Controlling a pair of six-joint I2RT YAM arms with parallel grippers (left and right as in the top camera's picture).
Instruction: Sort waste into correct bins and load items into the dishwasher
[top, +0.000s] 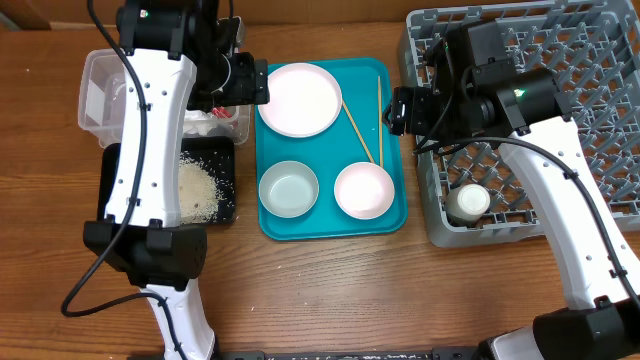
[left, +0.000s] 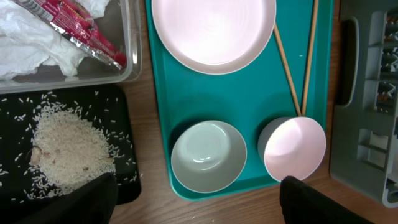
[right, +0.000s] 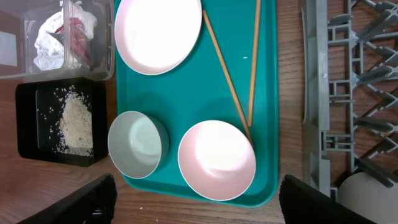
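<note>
While the waste side looks finished, the loading has barely begun. The crumpled napkin (left: 25, 46) and the red wrapper (left: 78, 31) lie together in the clear tub (left: 134, 56) at the far left. The rice (left: 68, 149) sits heaped in the black tray (left: 124, 112) on the tub's near side, with stray grains scattered around the heap inside that tray. 1 white speck on the teal tray (right: 267, 93) may be a leftover grain, but it is too small to tell.

Of the dishes, only the cup (top: 468, 202) stands in the dish rack (top: 600, 60), at its near left corner. The plate (top: 300, 99), the left bowl (top: 289, 189), the right bowl (top: 364, 190) and the chopsticks (top: 358, 128) all lie on the teal tray, so I judge 5 pieces are left to load.

Counted: 1 napkin, 1 wrapper, 1 heap of rice, 2 bins, 1 plate, 2 bowls, 1 cup, 2 chopsticks, 1 rack.

The left gripper (left: 196, 186) hangs at the left edge of the teal tray, beside the tub, with its fingers spread wide and nothing between them. The right gripper (right: 198, 186) is likewise spread and empty, at the tray's right edge beside the rack.
</note>
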